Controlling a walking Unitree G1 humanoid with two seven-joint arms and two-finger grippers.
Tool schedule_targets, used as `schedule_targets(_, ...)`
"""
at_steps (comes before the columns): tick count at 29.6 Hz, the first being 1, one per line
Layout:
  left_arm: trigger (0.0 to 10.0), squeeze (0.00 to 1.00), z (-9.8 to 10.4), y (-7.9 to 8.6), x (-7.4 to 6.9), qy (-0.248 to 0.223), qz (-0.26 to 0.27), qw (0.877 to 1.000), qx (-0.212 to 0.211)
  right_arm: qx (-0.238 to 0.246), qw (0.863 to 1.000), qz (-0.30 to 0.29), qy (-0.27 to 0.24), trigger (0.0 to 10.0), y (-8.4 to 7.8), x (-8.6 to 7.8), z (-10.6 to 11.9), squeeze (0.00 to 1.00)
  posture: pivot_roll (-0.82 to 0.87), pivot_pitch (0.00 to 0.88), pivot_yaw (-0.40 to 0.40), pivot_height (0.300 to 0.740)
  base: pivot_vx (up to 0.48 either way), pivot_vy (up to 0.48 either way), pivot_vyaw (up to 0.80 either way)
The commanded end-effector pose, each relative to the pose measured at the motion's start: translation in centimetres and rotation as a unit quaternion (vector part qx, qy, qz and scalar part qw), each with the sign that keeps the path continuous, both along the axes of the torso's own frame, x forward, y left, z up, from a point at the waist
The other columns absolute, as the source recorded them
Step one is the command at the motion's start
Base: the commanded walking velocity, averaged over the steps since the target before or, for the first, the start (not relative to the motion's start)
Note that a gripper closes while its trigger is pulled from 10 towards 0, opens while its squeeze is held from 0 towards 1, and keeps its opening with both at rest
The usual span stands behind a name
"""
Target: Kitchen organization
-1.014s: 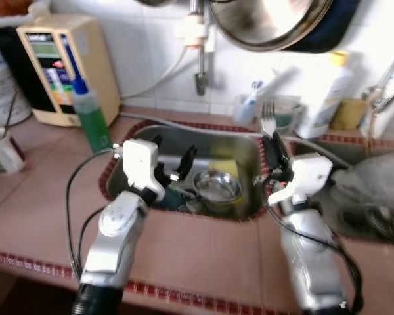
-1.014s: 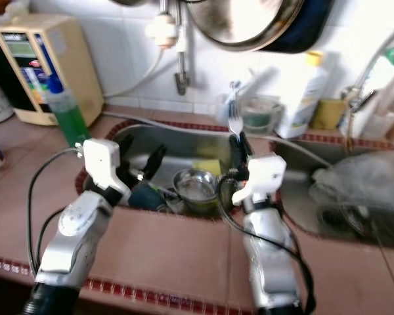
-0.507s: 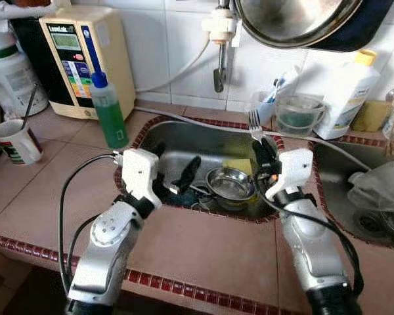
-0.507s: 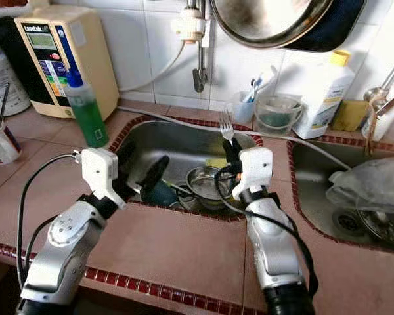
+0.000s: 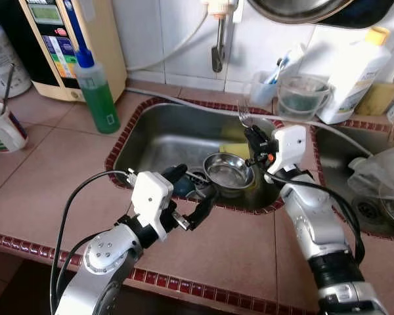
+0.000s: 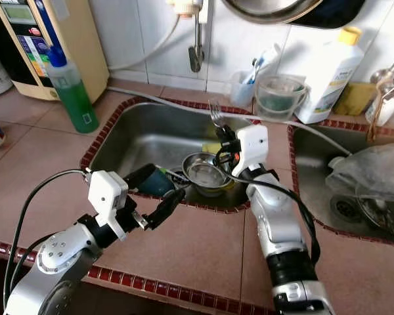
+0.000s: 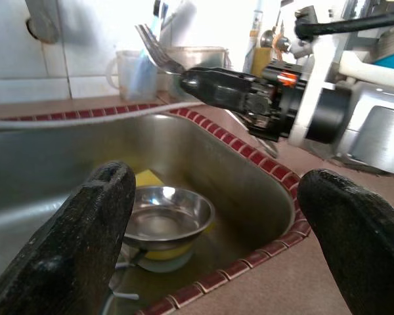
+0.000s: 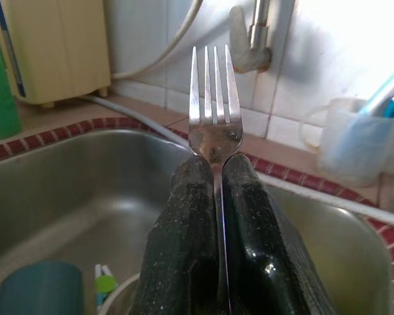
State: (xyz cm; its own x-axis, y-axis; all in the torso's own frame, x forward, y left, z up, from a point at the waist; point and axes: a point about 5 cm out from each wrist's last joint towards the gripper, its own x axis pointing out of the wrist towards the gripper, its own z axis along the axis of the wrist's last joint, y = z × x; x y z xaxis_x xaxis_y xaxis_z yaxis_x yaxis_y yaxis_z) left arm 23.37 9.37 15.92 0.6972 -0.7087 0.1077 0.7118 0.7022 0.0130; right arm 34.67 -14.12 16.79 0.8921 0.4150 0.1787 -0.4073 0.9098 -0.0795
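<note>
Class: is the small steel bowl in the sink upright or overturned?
Upright: the small steel bowl shows its open, shiny inside facing up, resting in front of the yellow sponge.

we are seeing a green soap bottle [image 5: 95,88] standing beside a cream water purifier [image 5: 59,39] on the tiled counter. a white bottle with a yellow cap [image 5: 354,75] is standing against the wall tiles, and a mug [image 5: 3,128] is sitting near the counter's left end.

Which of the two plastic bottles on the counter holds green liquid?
The blue-capped bottle, standing left of the sink by the cream appliance. The other bottle is white, yellow-capped, on the right.
</note>
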Motion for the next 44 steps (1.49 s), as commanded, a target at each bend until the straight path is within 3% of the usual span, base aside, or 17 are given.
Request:
schedule_targets(1, 10.0, 0.00, 0.5, -0.4, -0.4, 0.000, -0.012, 1.000, -0.005, 0.007, 1.000, 0.015, 0.009, 10.0, -0.1, 0.3, 0.1, 0.00, -0.06, 0.233, 0.012, 0.740, 0.000, 0.000, 0.00)
schedule_targets(11, 10.0, 0.00, 1.6, -0.6, -0.8, 0.004, -0.013, 1.000, -0.010, 0.016, 0.990, 0.131, 0.044, 10.0, 2.2, 0.6, 0.0, 0.00, -0.05, 0.285, 0.006, 0.740, 0.000, 0.000, 0.00)
schedule_targets(20, 10.0, 0.00, 1.8, -0.6, -0.9, 0.009, -0.009, 1.000, -0.010, 0.033, 0.977, 0.194, 0.087, 10.0, 2.7, -0.1, -1.0, 0.00, -0.04, 0.295, 0.000, 0.740, 0.000, 0.000, 0.00)
schedule_targets(21, 10.0, 0.00, 1.8, -0.6, -0.9, 0.009, -0.009, 1.000, -0.009, 0.037, 0.975, 0.198, 0.089, 10.0, 2.6, -0.1, -1.1, 0.09, -0.04, 0.294, 0.000, 0.740, 0.000, 0.000, 0.00)
schedule_targets(22, 10.0, 0.00, 1.8, -0.6, -0.9, 0.009, -0.009, 1.000, -0.009, 0.046, 0.975, 0.198, 0.092, 10.0, 2.5, -0.1, -1.0, 0.93, -0.04, 0.291, -0.001, 0.740, 0.000, 0.000, 0.00)
schedule_targets(23, 10.0, 0.00, 1.8, -0.6, -0.9, 0.009, -0.009, 1.000, -0.009, 0.051, 0.974, 0.197, 0.094, 10.0, 2.5, -0.1, -1.0, 0.93, -0.04, 0.291, -0.001, 0.740, 0.000, 0.000, 0.00)
schedule_targets(24, 10.0, 0.00, 1.8, -0.6, -0.9, 0.010, -0.009, 1.000, -0.009, 0.060, 0.973, 0.201, 0.098, 10.0, 2.5, -0.1, -1.0, 1.00, -0.04, 0.289, -0.001, 0.740, 0.000, 0.000, 0.00)
schedule_targets(36, 10.0, 0.00, 2.2, -0.4, -0.3, 0.001, -0.007, 1.000, -0.006, 0.093, 0.966, 0.227, 0.079, 10.0, 2.6, -0.4, -0.2, 1.00, -0.04, 0.257, 0.004, 0.740, 0.000, 0.000, 0.00)
schedule_targets(44, 10.0, 0.00, 2.5, 0.4, 1.9, -0.015, 0.036, 0.999, -0.009, 0.143, 0.969, 0.203, 0.020, 10.0, 2.7, 0.1, 1.9, 1.00, -0.04, 0.186, 0.007, 0.740, 0.000, 0.000, 0.00)
